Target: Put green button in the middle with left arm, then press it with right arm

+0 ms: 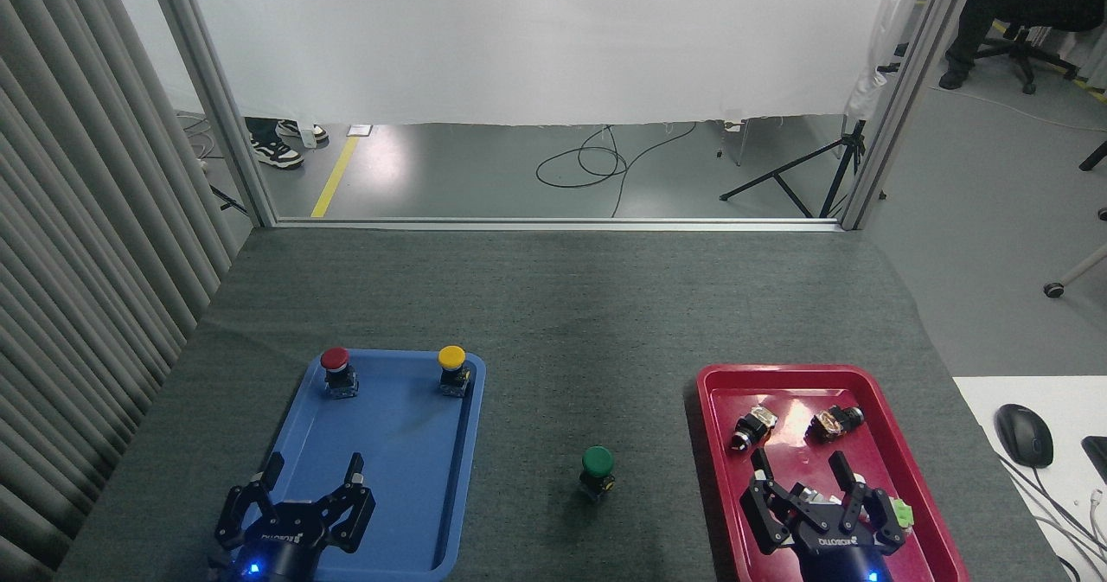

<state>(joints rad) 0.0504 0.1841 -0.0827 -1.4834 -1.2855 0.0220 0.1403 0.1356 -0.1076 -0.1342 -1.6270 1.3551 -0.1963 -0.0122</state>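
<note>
The green button (598,470) stands upright on the bare dark grey cloth of the middle (571,340), between the two trays, with nothing touching it. My left gripper (313,470) hangs open over the near end of the blue tray (406,444), well left of the button. Over the near part of the red tray (718,392) my right gripper (800,463) is open and empty, its fingers spread wide, to the right of the button.
A red-capped button (335,369) and a yellow-capped button (452,367) stand at the far end of the blue tray. Two small switch parts (752,426) (835,422) and a light green piece (902,513) lie in the red tray. A mouse (1023,434) sits at right.
</note>
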